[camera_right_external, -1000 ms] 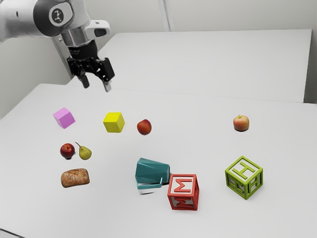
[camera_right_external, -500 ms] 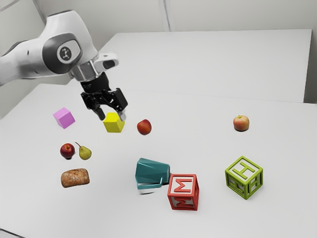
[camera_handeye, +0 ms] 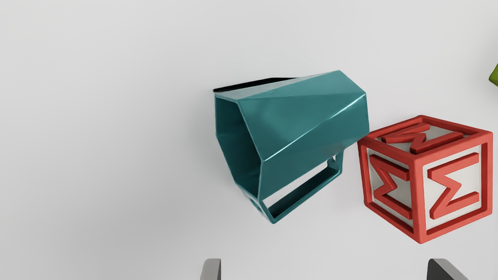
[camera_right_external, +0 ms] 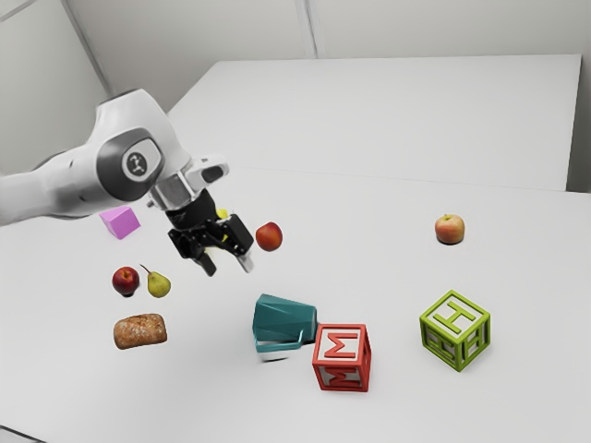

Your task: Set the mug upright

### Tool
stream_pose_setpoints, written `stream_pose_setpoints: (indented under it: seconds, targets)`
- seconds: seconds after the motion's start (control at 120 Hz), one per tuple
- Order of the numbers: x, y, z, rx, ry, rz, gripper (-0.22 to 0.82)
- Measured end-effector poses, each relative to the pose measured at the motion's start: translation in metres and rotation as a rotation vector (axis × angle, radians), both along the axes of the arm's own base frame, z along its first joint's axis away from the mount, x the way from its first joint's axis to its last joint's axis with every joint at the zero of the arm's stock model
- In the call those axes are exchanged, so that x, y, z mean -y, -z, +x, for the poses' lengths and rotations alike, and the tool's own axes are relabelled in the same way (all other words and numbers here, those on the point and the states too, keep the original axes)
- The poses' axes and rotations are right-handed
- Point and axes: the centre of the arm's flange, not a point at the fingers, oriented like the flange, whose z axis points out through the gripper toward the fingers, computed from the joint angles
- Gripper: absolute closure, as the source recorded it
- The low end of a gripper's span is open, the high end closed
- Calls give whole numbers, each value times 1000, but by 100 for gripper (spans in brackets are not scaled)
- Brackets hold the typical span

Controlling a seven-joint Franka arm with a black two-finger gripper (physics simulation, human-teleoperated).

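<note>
My gripper (camera_right_external: 228, 268) hangs above the table, up and to the exterior view's left of the mug, with its fingers apart and nothing between them. The teal faceted mug (camera_right_external: 284, 319) lies on its side, its mouth toward the exterior view's left and its base beside the red block. In the wrist view the mug (camera_handeye: 303, 124) shows its dark opening and its angular handle, low against the table on one side. The gripper (camera_handeye: 324, 268) is open there, its two fingertips wide apart, short of the mug.
Against or very near the mug's base stands a red letter block (camera_right_external: 342, 358); a green letter block (camera_right_external: 455, 330) is farther off. Around lie a red fruit (camera_right_external: 269, 236), an apple (camera_right_external: 450, 229), a pear (camera_right_external: 158, 283), bread (camera_right_external: 140, 330), a dark red apple (camera_right_external: 126, 281) and a pink cube (camera_right_external: 120, 221).
My gripper has come down and toward the exterior view's right, closer to the mug, and now covers much of the yellow cube. The mug and the other objects have stayed where they were.
</note>
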Motion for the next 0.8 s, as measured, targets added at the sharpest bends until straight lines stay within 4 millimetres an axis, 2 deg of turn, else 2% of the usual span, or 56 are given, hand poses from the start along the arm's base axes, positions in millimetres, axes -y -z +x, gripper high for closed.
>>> stream_pose_setpoints:
  seconds: [0.333,0.508,0.8]
  targets:
    - [-1,26,0,42,-37,-86,3]
    - [-4,55,-5,32,-74,-148,3]
    - [-7,90,0,63,-126,-254,3]
